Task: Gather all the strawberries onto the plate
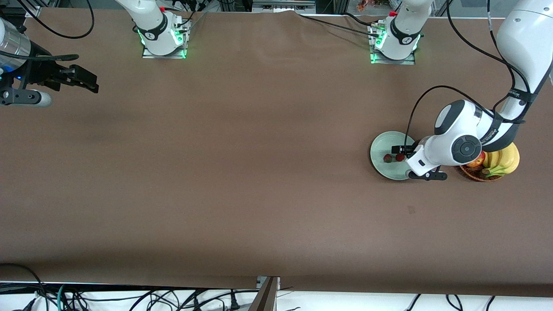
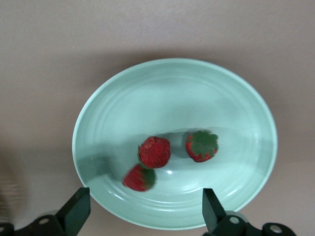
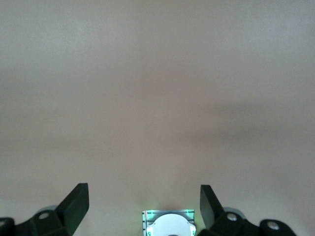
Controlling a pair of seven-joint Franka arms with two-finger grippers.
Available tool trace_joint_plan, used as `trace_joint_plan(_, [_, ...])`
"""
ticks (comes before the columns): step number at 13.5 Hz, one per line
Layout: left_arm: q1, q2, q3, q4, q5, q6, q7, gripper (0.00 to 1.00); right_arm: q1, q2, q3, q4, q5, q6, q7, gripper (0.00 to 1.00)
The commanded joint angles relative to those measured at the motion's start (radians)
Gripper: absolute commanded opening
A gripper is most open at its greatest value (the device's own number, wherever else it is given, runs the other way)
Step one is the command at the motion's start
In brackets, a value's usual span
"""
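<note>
The pale mint-green plate [image 1: 380, 149] lies toward the left arm's end of the table. In the left wrist view the plate [image 2: 172, 93] holds three strawberries: one [image 2: 155, 151] in the middle, one [image 2: 202, 145] beside it with its green cap up, and a blurred one [image 2: 139, 178] touching the middle one. Two strawberries [image 1: 388, 158] [image 1: 400, 157] show in the front view; the third is hidden under the hand. My left gripper [image 1: 399, 151] [image 2: 143, 199] hangs open and empty over the plate. My right gripper [image 1: 88, 82] [image 3: 143, 194] is open and empty, waiting above the right arm's end of the table.
A brown wicker basket [image 1: 473, 173] with bananas [image 1: 503, 162] and a red-yellow apple [image 1: 476, 162] stands beside the plate, partly under the left arm. The right arm's base [image 3: 170, 223] shows in the right wrist view.
</note>
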Motion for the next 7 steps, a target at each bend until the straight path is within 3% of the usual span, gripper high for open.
trace_joint_plan(1, [-0.006,-0.021,-0.049,0.083,-0.016,-0.111,0.014,1.00,-0.010,0.010,0.010,0.019,-0.008,-0.003,-0.012,1.00])
trace_joint_plan(4, [0.000,-0.030,-0.118,0.201,-0.014,-0.244,0.016,1.00,-0.012,0.010,0.009,0.019,-0.008,-0.005,-0.013,1.00])
trace_joint_plan(7, [-0.003,-0.036,-0.152,0.390,-0.022,-0.408,0.081,1.00,-0.012,0.010,0.009,0.019,-0.008,-0.005,-0.012,1.00])
